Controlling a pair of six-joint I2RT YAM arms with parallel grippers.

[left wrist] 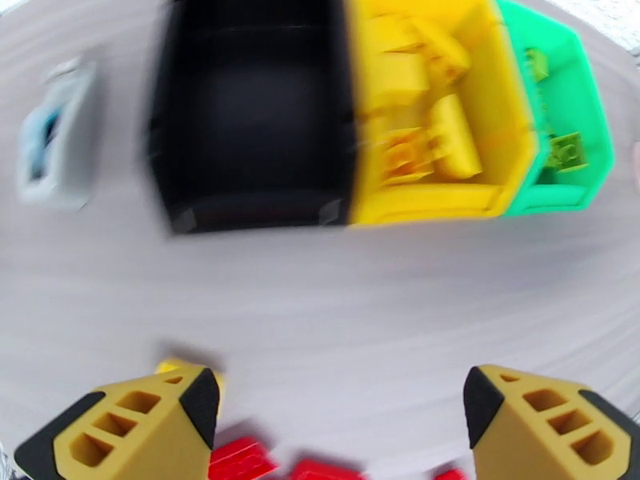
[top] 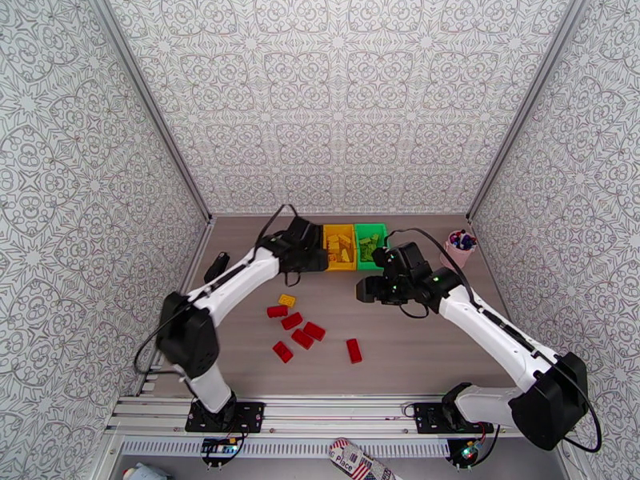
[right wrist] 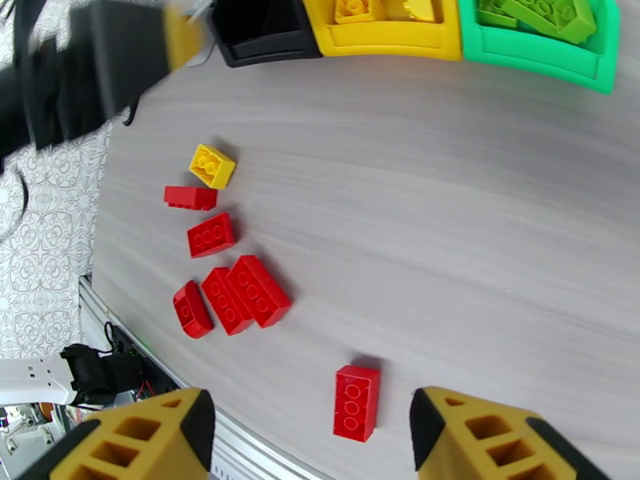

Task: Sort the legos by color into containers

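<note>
Reading "Place": tag (top: pixel 354 462) apart from legos (top: pixel 302 339)

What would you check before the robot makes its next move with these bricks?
1. Left pincer open and empty: ok.
2. Right pincer open and empty: ok.
3. Black bin has room: ok, looks empty, though blurred.
4. Lone red brick lies flat, free space around it: ok.
5. Stray yellow brick in yellow bin: not ok, it lies outside.
</note>
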